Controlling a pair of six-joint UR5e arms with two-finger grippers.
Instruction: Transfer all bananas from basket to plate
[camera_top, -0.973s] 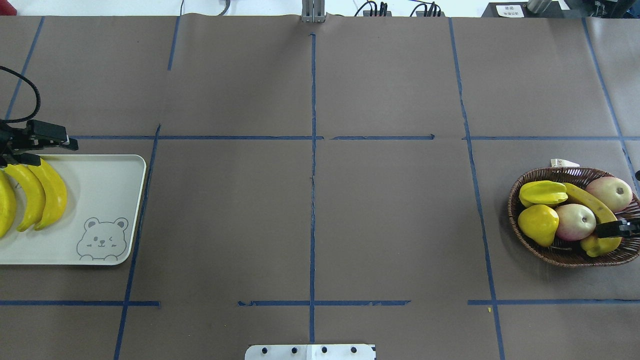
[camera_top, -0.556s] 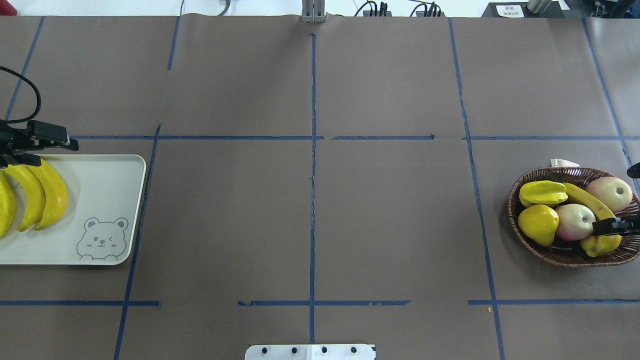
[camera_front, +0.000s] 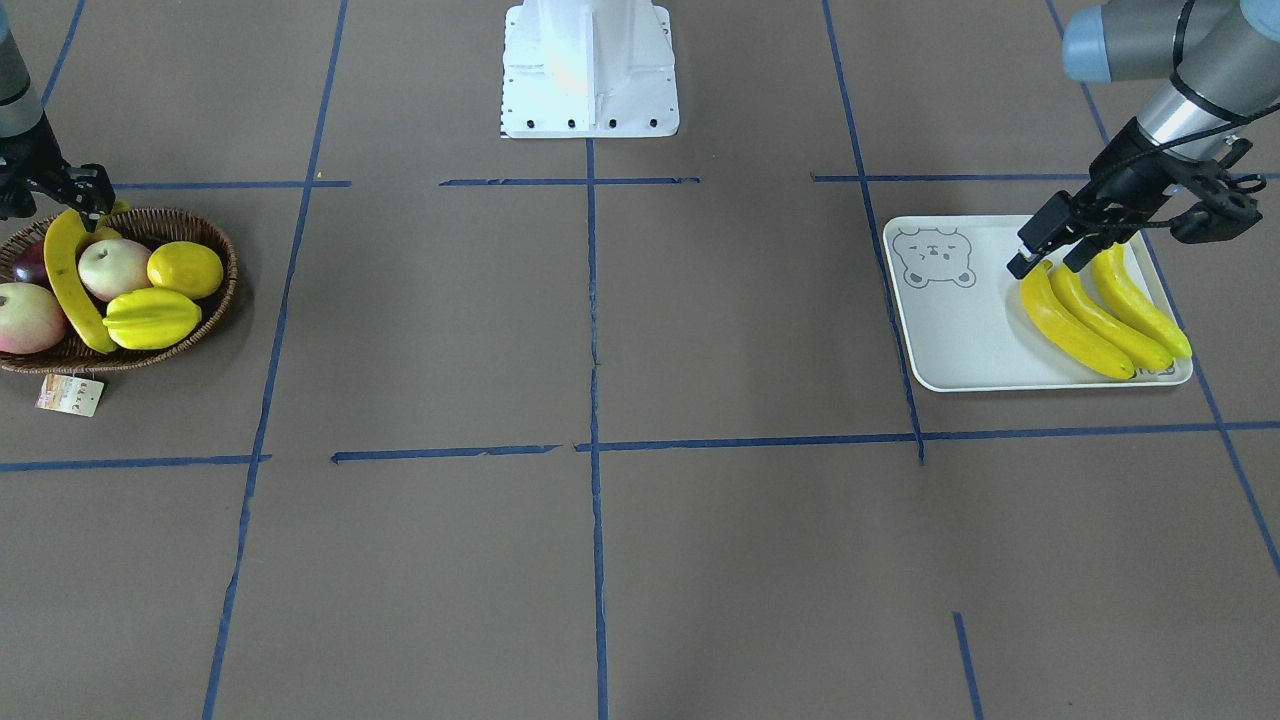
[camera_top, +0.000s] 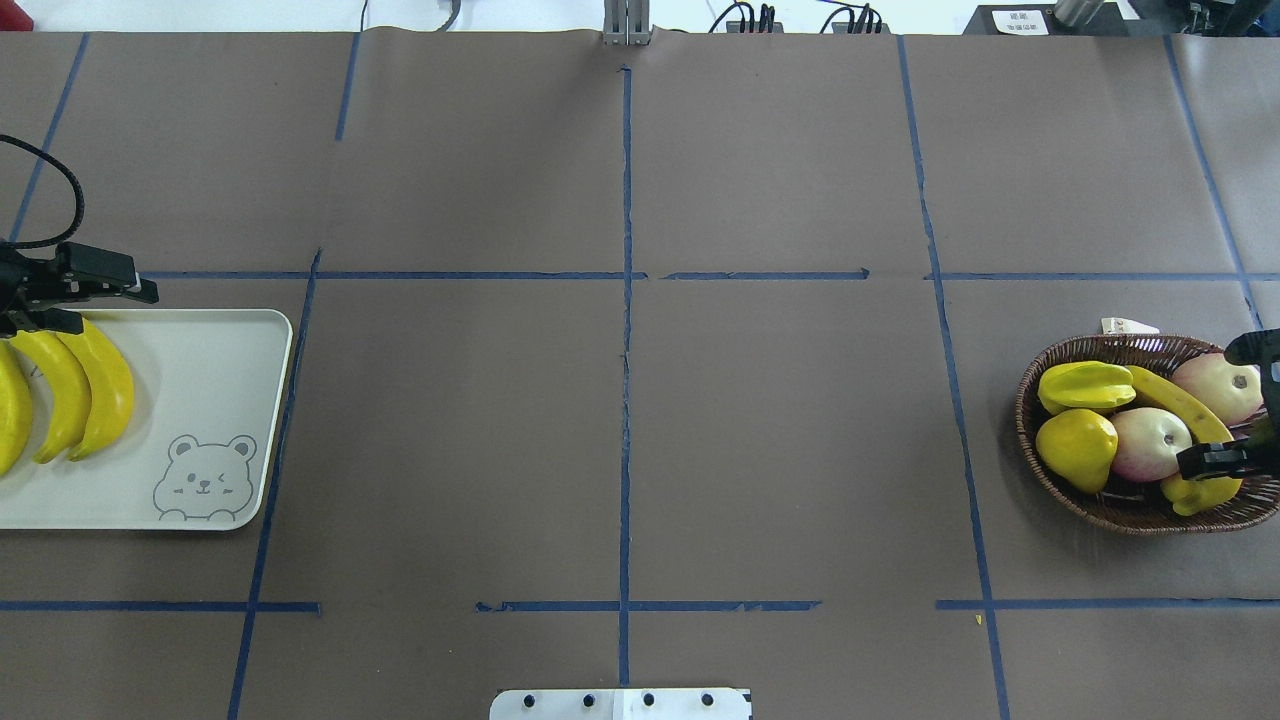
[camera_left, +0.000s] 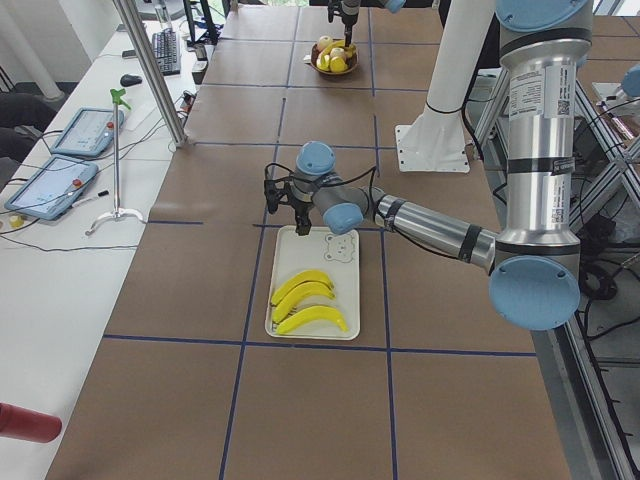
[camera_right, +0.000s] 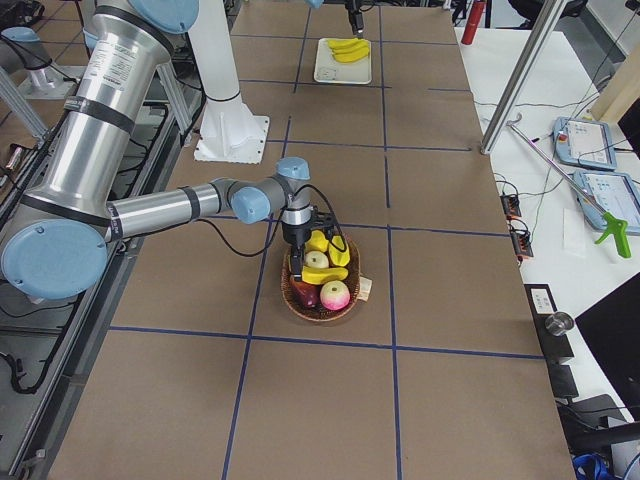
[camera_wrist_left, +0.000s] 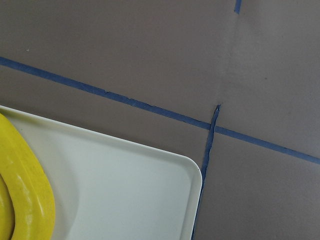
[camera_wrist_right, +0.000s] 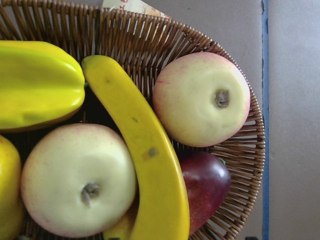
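**Right fingers at the last banana's near end**

The right fingers hang low over the basket. In the overhead view one dark finger lies across the banana close to its 5 o'clock end. Only that finger shows plainly. They look parted and empty, though the frame edge cuts off part of the gap. From that finger the banana stretches away toward 11 o'clock, its long axis running 11 to 5. So the fingers sit near one tip, not mid-length. A grip there would likely let the long end droop, so I judge a shift toward 11 o'clock wiser. The right arm is plainly the nearer one.

The banana is glossy yellow and gently curved, with a small dark speck mid-length in the right wrist view. It rides on top of the other fruit, wedged between two apples. Its 11 o'clock tip is just beside the starfruit, and a lemon sits at the basket's 9 o'clock side.

The left fingers are spread and hold nothing. They hover over the ends of three bananas lying side by side on the plate. The plate sits at the 9 o'clock edge of the tabletop, well apart from the basket at 3 o'clock. By my reckoning that is three across and one to go
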